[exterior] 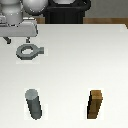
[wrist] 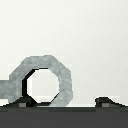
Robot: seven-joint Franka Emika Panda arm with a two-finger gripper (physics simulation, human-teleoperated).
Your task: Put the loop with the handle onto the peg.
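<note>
The loop with the handle [exterior: 28, 51] lies flat on the white table [exterior: 75, 60] toward the exterior view's left; it is a grey ring with a short tab pointing to that view's right. In the wrist view the loop with the handle [wrist: 65, 82] fills the lower part of the picture, partly cut off by one dark fingertip [wrist: 22, 102]. My gripper [exterior: 19, 39] hovers just behind and above the ring, open, with nothing between its fingers [wrist: 64, 102]. The peg [exterior: 34, 104] stands upright near the front, well away from the ring.
A brown wooden block [exterior: 96, 105] stands upright at the exterior view's right, level with the peg. A black box-like object [exterior: 65, 12] sits beyond the table's far edge, beside the arm's base.
</note>
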